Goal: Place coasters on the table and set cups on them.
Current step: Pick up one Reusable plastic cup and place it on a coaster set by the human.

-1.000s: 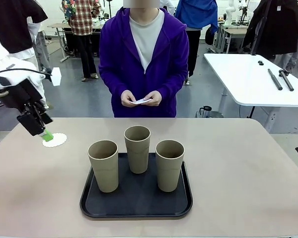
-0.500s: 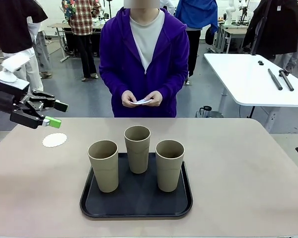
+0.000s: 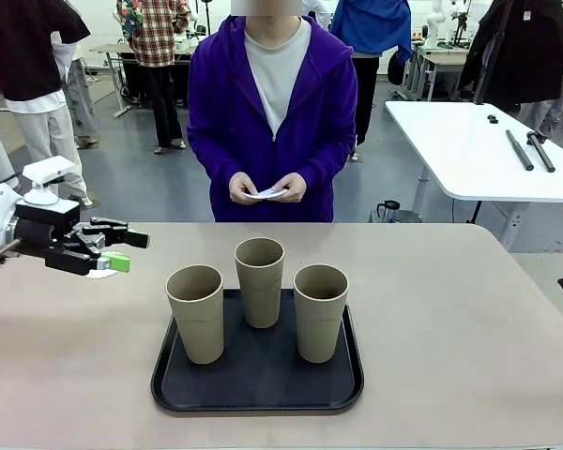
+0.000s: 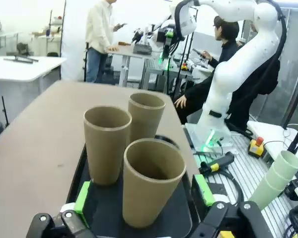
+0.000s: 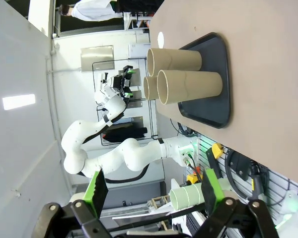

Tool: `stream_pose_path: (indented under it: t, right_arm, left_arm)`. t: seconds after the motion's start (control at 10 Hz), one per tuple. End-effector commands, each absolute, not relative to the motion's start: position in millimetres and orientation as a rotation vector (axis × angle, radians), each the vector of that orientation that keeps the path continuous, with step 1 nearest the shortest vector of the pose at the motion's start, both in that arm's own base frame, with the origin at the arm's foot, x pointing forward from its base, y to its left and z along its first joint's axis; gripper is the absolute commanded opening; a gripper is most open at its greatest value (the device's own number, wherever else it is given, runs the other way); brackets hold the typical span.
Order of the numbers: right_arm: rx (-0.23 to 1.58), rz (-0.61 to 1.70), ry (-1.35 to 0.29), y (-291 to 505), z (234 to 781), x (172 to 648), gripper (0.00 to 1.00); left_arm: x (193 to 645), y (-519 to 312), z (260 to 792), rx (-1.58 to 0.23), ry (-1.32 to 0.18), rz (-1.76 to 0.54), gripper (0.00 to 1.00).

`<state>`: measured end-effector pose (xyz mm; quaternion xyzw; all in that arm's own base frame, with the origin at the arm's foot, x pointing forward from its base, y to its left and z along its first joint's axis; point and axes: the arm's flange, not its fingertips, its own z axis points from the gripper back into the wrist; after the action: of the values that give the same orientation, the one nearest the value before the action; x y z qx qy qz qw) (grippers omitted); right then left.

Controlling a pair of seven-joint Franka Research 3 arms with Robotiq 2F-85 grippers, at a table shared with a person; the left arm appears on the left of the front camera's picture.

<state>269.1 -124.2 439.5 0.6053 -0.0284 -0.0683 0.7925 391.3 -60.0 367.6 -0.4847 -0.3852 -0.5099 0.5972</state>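
White, scalloped and thin, the one round coaster (image 3: 98, 274) on the beige desk (image 3: 450, 309) is nearly hidden behind the left claw (image 3: 128, 251), whose jaws are spread and empty; the white bits (image 3: 268, 192) in the person's hands (image 3: 291, 186) are hard to make out. Three tall tan cups (image 3: 261, 279) stand on the black tray (image 3: 263, 398), and the right claw (image 5: 154, 191) is likewise released. A moment ago the left claw hung higher, with the coaster in plain sight.
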Motion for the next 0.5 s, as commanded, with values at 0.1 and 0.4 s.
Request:
stream_pose_path:
  t: [0.1, 0.4]
  right_arm:
    - [1.308, -0.15, -0.062, -124, 440, 269, 1.0]
    - [1.308, -0.15, -0.062, -124, 440, 269, 1.0]
  left_arm:
    - [391, -58, 363, -1.049, -0.898, -1.226, 1.0]
    - [393, -57, 362, -1.074, -0.872, -1.196, 1.0]
